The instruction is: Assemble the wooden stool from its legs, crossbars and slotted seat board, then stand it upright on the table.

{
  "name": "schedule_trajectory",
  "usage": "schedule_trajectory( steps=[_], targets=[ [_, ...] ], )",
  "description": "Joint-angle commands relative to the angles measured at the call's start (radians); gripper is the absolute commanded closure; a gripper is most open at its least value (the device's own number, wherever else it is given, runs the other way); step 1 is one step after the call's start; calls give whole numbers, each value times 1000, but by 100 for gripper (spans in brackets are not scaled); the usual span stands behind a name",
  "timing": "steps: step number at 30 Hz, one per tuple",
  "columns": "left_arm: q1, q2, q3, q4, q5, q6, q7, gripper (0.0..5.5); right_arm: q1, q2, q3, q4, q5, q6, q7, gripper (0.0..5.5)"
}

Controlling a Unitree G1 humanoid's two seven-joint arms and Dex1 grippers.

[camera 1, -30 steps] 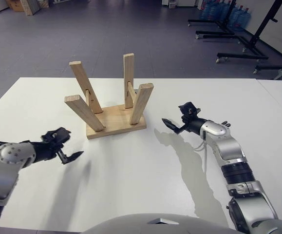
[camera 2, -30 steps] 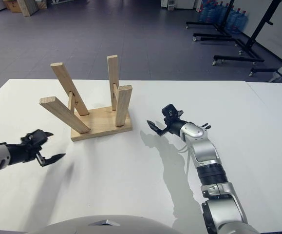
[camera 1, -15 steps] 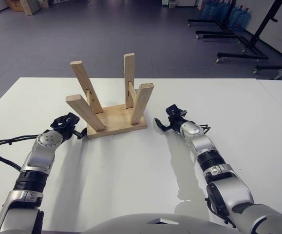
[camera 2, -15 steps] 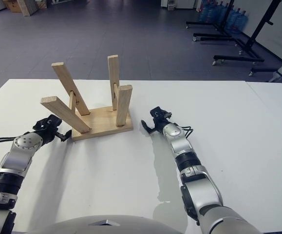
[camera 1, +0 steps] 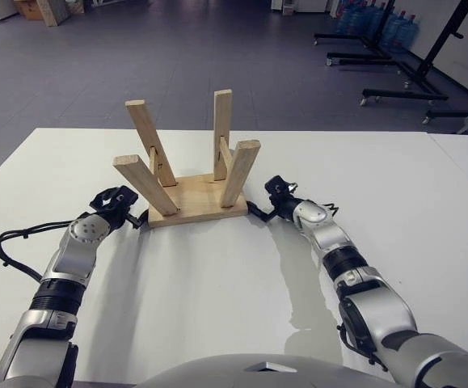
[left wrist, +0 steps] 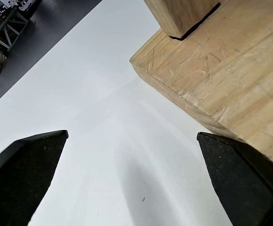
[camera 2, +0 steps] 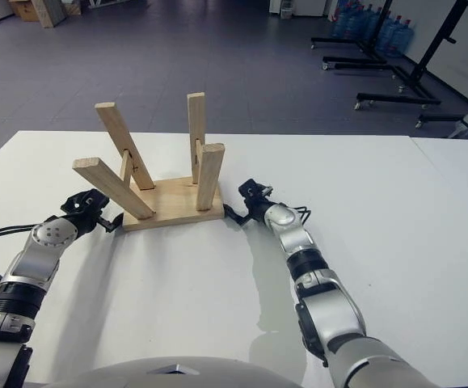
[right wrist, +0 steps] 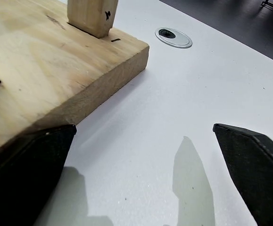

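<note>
The wooden stool stands upside down on the white table. Its seat board lies flat, and its four legs, such as the far-left leg, point up, joined by short crossbars. My left gripper is open at the board's left edge. In the left wrist view, the left gripper faces the board's corner, one finger close under the board's edge. My right gripper is open at the board's right edge. In the right wrist view, the right gripper has one finger beside the board.
A round cable grommet is set into the tabletop beyond the stool. Off the table, black wheeled stands and water bottles stand on the floor at the back right. Bare tabletop stretches in front of the stool.
Both arms swung in from the table's sides to the seat board's left and right edges. The stool has slid slightly to the right. Both grippers stay open.
</note>
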Motion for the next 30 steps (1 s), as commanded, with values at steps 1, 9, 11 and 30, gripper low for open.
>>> schedule_trajectory(
  steps=[1, 9, 11, 30],
  targets=[
    [41, -37, -62, -205, -22, 115, -78, 46, 89, -90, -16, -226, 34, 63, 96, 12],
    [24, -48, -160, -605, -30, 368, -174, 46, 382, -393, -99, -747, 172, 312, 349, 12],
    [24, -35, -157, -634, -32, 397, -183, 46, 422, -418, -103, -814, 194, 346, 365, 12],
    [173, -73, -142, -565, -38, 473, -82, 46, 11, -188, -61, 44, -34, 33, -52, 12]
  ],
)
